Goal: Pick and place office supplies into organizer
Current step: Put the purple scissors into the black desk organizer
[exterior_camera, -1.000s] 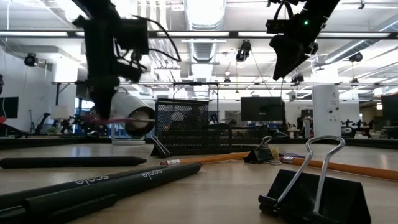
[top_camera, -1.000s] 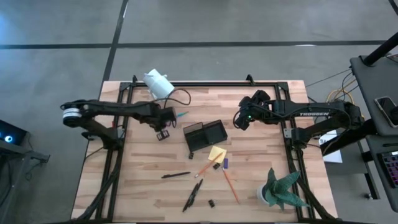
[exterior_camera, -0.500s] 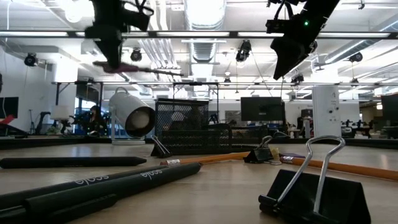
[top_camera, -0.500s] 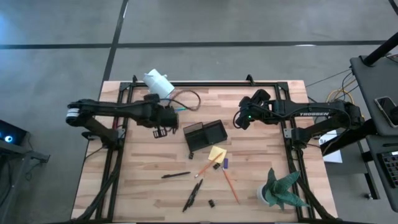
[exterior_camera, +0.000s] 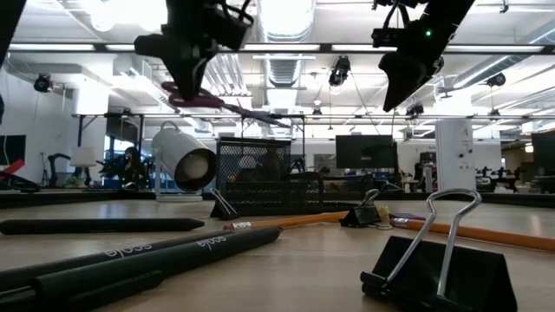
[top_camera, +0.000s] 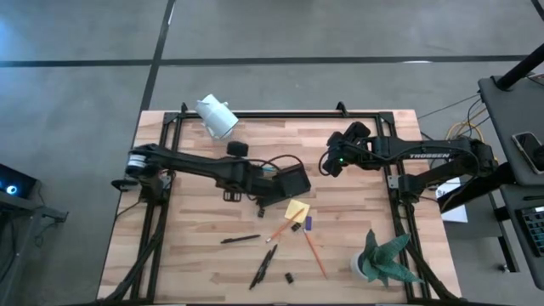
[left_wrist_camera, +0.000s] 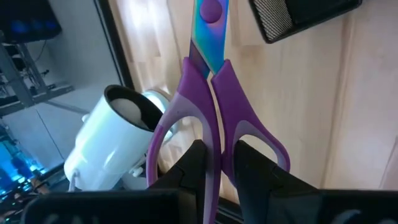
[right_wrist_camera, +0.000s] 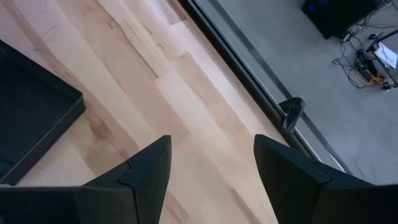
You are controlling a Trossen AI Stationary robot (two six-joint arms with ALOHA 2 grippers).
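step: carrying purple-handled scissors (left_wrist_camera: 211, 118) to the organizer (top_camera: 282, 184); judged mid-transfer, drop not yet done
left gripper (left_wrist_camera: 214, 163): over the table's middle, at the organizer's left end in the high view; raised well off the wood in the low view
left jaws: nearly shut, pinching the scissors between the two handle loops; blades point forward, away from the wrist
scissors: held off the table, blade tip reaching toward the mesh box edge in the left wrist view; roughly level in the low view
organizer: dark two-compartment box near table centre, partly hidden under the left arm; contents can't tell
next move (judgement): line blades up over one compartment, tip them down, lower, then release; scissors look long for the box, may lean on the rim or tip out
right gripper (right_wrist_camera: 208, 171): waiting above the table toward the right rear, just right of the organizer
right jaws: spread wide, holding nothing, bare wood below
still on table: yellow sticky-note pad (top_camera: 296, 210) touching the organizer's front edge; orange pencil (top_camera: 315, 254), black pens (top_camera: 263, 265) toward the front edge; binder clip (exterior_camera: 438, 264) close to the low camera
non-task: white lamp (top_camera: 217, 116) at the rear left, green plant (top_camera: 384, 260) at the front right corner
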